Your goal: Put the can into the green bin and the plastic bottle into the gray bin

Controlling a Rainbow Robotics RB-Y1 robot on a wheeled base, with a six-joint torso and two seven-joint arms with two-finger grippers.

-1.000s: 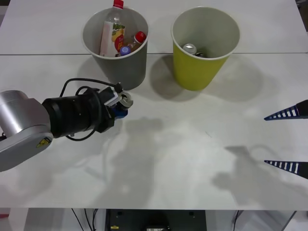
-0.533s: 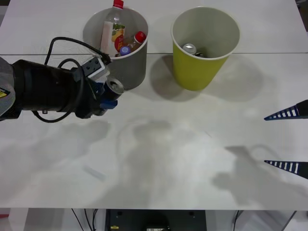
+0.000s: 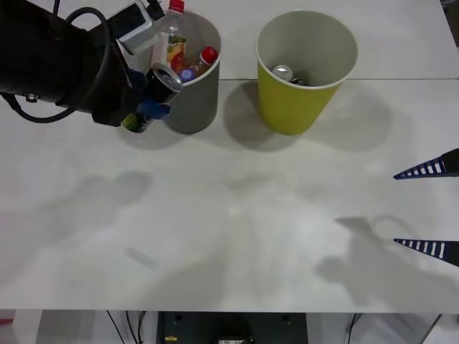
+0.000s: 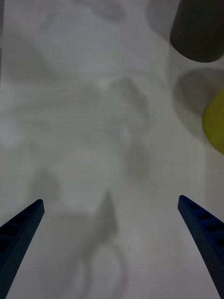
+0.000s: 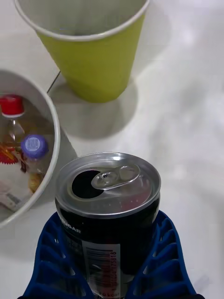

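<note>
A: Item one, your left gripper (image 3: 147, 97)?
B: It's clamping the can (image 3: 156, 87), tilted, beside the gray bin (image 3: 197, 100).
A: Your right gripper (image 3: 429, 209)?
B: It's idling spread wide, well right of the green bin (image 3: 294, 107).

Can in my left gripper, beside the gray bin; both bins upright on the table.

I hold the can (image 5: 108, 205) clamped between my left gripper's (image 5: 109, 261) blue ribbed fingers: dark sides, barcode label, silver top with the pull-tab opened, raised off the table just beside the gray bin (image 3: 188, 100) on the side away from the green bin (image 3: 294, 104), tilted in the front view. The gray bin holds several plastic bottles, one tall with a red cap, others with red and purple caps. The green bin, near the gray bin, has a pale inside and a silver can at its bottom.
</note>
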